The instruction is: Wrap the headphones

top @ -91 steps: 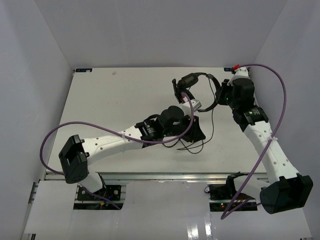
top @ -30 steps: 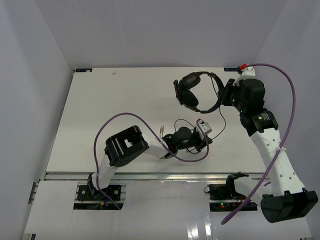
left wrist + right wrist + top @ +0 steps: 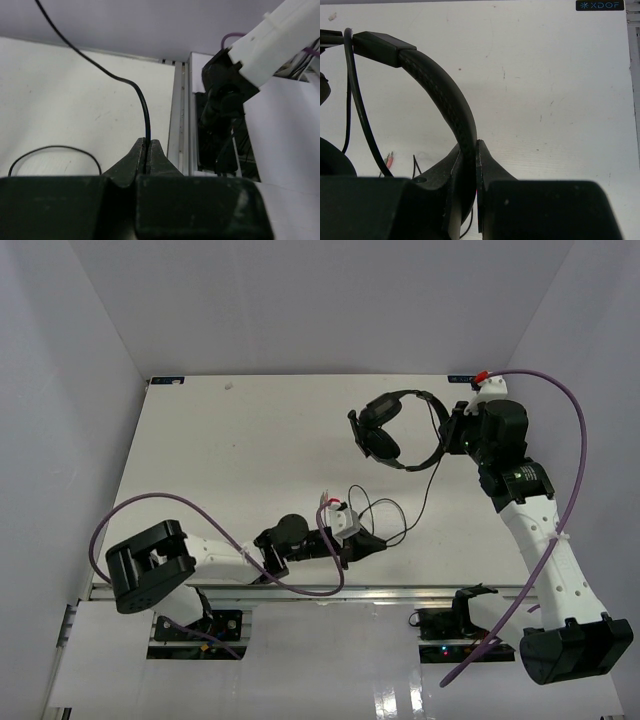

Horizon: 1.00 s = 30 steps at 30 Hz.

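Black headphones (image 3: pixel 383 436) gripped at headband (image 3: pixel 442 87) by tightly closed right jaws, left jaws pinched together on thin cord (image 3: pixel 146 117)

RIGHT WRIST: The headphones (image 3: pixel 375 47) run off the left edge, one earcup (image 3: pixel 330 160) showing only as a dark sliver. The headband (image 3: pixel 445 95) is lost from view low down, between the right fingers (image 3: pixel 492 167). The cord (image 3: pixel 348 60) drops out of sight behind their housing.

LEFT WRIST: The cord is cut by the top edge, and its loop passes behind the left fingers (image 3: pixel 131 160).

OVERHEAD: The plugs (image 3: pixel 324 500), farther from the camera than the headphones, are too small to make out.
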Motion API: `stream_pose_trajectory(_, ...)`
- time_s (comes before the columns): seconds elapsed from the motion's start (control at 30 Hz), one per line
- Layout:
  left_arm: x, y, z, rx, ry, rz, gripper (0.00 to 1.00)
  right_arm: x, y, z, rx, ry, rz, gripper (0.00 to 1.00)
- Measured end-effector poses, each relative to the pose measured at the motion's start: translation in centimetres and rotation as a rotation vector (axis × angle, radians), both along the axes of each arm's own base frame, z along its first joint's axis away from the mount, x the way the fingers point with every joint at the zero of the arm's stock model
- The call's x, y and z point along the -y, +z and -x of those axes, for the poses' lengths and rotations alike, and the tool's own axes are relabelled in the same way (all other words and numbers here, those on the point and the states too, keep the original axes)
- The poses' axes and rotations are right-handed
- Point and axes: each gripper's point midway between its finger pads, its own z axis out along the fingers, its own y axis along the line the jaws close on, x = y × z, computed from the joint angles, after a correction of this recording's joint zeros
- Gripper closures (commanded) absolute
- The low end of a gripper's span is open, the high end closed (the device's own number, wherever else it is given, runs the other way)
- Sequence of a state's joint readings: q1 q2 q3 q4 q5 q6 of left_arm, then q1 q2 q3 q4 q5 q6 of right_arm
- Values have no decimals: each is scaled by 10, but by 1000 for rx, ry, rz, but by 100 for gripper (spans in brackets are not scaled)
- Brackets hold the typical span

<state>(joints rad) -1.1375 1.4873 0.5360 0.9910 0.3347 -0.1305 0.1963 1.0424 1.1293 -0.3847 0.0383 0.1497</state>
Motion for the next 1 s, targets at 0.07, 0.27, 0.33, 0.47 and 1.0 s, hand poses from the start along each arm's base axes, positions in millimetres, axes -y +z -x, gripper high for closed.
stream_pose_trajectory(0.07, -4, 20, 9, 21, -20, 41, 100, 0, -2, -2, 0, 4, 9, 92)
stream_pose_trajectory(0.27, -26, 84, 49, 106, -85, 166, 100, 0, -14, -9, -22, 10, 32, 92)
stream_pose_trajectory(0.33, -39, 87, 53, 121, -76, 171, 100, 2, -17, -12, -29, 9, 33, 92)
stream_pose_trajectory(0.47, -62, 68, 50, 118, -14, 138, 100, 5, -18, -13, -30, 14, 35, 92)
stream_pose_trajectory(1.0, -40, -34, 29, 42, 11, -136, 100, -17, -3, -4, -27, 156, -59, 92)
